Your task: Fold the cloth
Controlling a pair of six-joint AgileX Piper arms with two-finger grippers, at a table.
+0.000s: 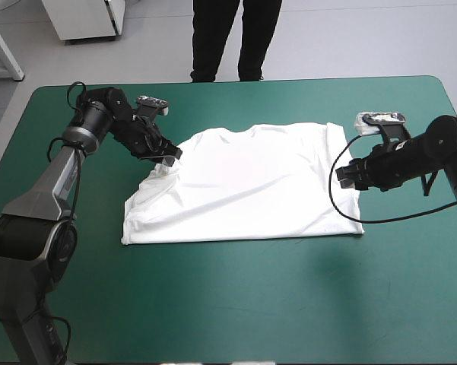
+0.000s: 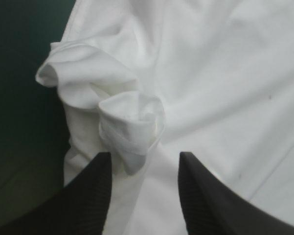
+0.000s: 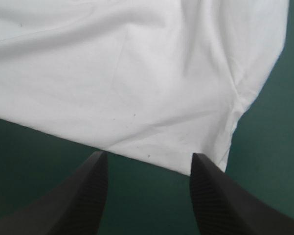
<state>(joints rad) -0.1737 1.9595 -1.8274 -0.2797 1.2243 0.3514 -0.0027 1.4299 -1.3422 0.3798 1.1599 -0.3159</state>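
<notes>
A white T-shirt (image 1: 251, 186) is spread nearly flat at the middle of a teal-green tabletop (image 1: 213, 304), with its collar toward the far edge and its hem toward the near edge. It is flanked by two robot arms, one at each side.

The left gripper (image 1: 166, 161) is set at the sleeve (image 2: 132, 117) on its side, which is bunched into a loose roll instead of lying flat. In the left wrist view the black fingers are held moderately apart. The roll is seen just ahead of them, centred on the gap, and nothing is seen clamped.

The right gripper (image 1: 346, 175) is placed at the opposite side of the T-shirt, likewise parted and empty. The cloth's edge is seen just ahead of its fingertips, running across the gap, with bare tabletop beneath the fingers.

From each gripper, the body of the T-shirt lies ahead, toward the other gripper. The coming move is judged to hinge on the right side. The crumpled sleeve sits straight ahead of the left gripper, which is opening and backing away from it.
</notes>
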